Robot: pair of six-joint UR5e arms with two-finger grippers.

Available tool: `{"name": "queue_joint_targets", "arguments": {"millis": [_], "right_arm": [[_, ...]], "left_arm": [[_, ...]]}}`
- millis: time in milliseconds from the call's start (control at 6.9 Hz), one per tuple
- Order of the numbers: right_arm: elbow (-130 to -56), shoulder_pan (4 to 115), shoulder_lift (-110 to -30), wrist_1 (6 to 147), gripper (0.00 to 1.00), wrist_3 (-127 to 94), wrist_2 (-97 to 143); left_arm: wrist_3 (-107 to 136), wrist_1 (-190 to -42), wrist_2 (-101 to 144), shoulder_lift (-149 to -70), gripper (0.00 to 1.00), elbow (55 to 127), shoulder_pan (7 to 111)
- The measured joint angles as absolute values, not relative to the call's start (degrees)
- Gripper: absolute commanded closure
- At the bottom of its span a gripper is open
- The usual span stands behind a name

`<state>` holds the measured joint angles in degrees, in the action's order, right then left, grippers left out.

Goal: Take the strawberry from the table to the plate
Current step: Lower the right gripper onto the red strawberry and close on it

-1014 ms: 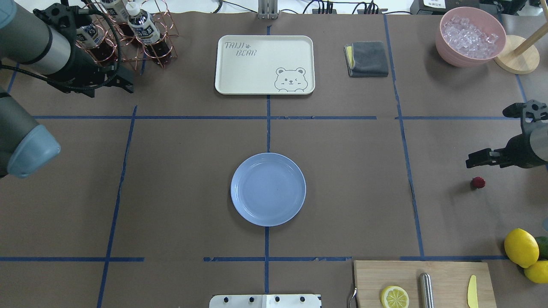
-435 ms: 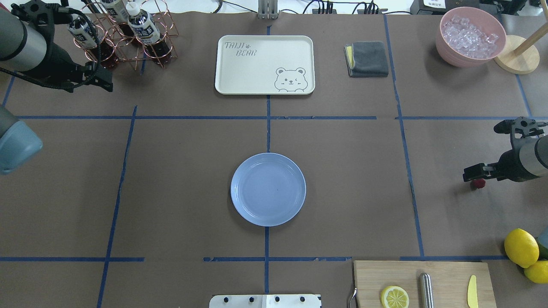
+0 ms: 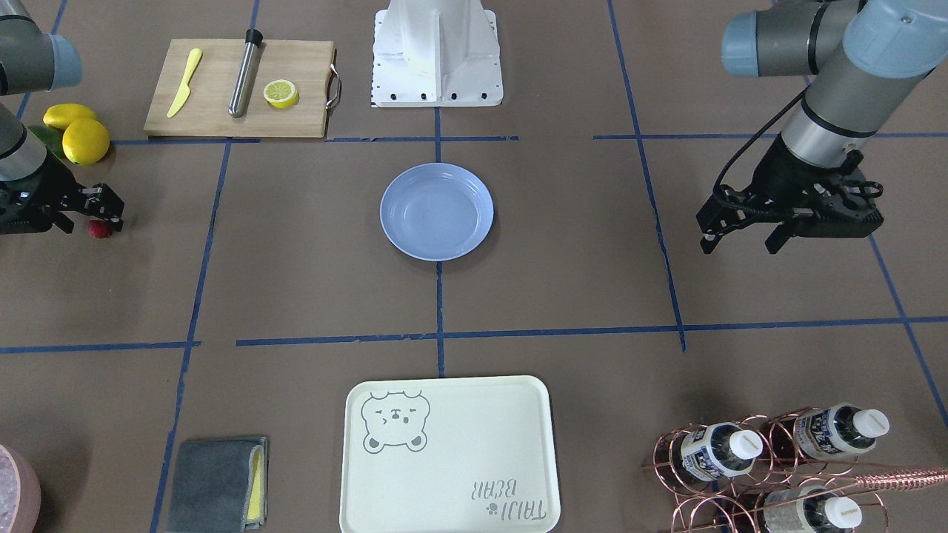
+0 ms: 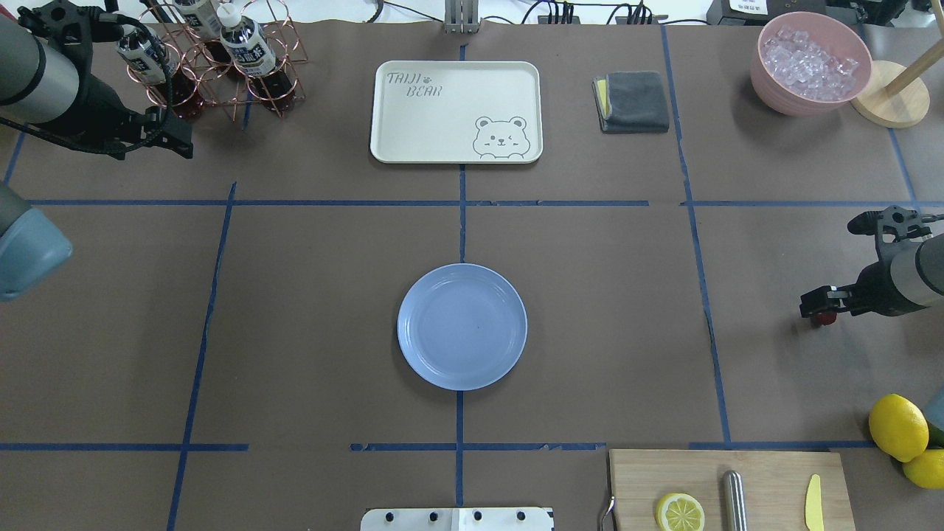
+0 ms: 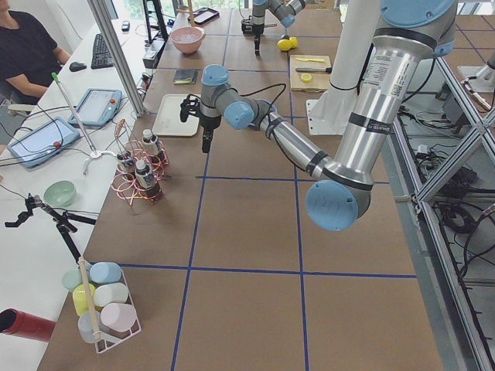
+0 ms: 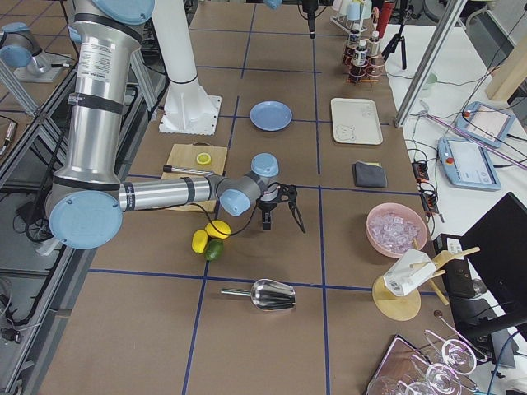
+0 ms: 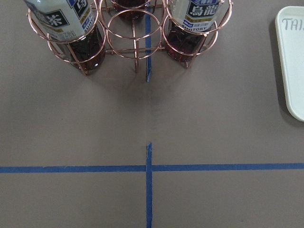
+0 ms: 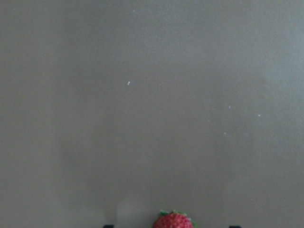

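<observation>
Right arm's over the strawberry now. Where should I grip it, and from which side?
Take the strawberry across its round red body, coming straight down from above. It lies low on the table, nothing touching it, and the right hand hangs open with a finger either side, so probably just lower and close gently.
</observation>
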<state>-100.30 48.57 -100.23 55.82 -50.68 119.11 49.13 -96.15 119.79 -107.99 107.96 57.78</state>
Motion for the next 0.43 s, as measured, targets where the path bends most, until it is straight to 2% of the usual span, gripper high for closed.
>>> {"name": "queue_joint_targets", "arguments": {"millis": [145, 290, 435], "right_arm": [[-100.24, 48.20, -100.20, 55.81, 0.31, -50.64, 119.15], [-100.21, 47.81, -100.20, 55.81, 0.44, -50.63, 119.19], [-100.20, 47.58, -100.19, 55.81, 0.46, -50.63, 119.24]], "left_arm": [[49.13, -96.20, 119.79, -107.96, 0.00, 107.96, 57.78], [49.13, -96.25, 119.82, -107.94, 0.00, 107.96, 57.80], [49.13, -96.30, 119.86, -107.93, 0.00, 107.96, 57.82]]}}
